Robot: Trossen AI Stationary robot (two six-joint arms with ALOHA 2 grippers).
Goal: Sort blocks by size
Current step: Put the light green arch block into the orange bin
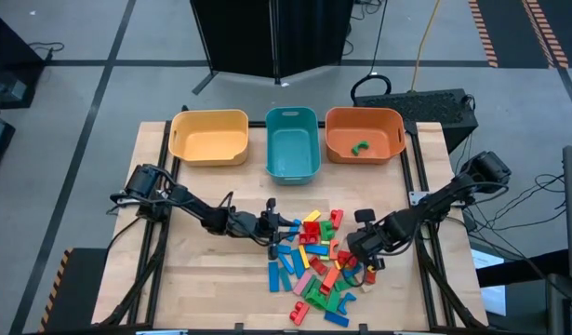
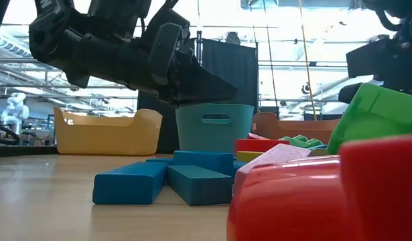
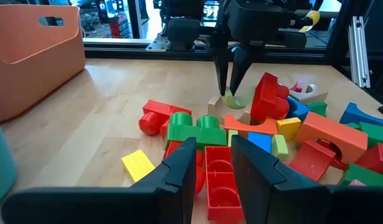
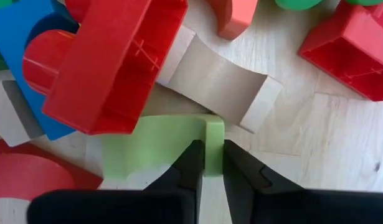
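Observation:
The blocks (image 1: 318,265) lie in a loose pile of many colours on the near middle of the table. My right gripper (image 1: 365,266) is at the pile's right side, pointing down, shut on a pale green block (image 4: 151,146); it also shows in the left wrist view (image 3: 230,87). My left gripper (image 1: 284,228) is open at the pile's far left, held above the table (image 2: 182,73). In its wrist view its fingers (image 3: 214,144) stand either side of a red brick (image 3: 219,177) below them. My right gripper pinches a thin raised wall of the pale green block (image 4: 214,132) between its two fingers. The fingers come from above, pointing down. The block lies on the table beside a pale wooden arch (image 4: 219,84) and a red block (image 4: 116,62).
Three bins stand along the far edge: yellow (image 1: 209,137), teal (image 1: 293,141) and orange (image 1: 364,135), with a green block (image 1: 361,146) in the orange one. Bare wood lies to the pile's left and between the pile and the bins.

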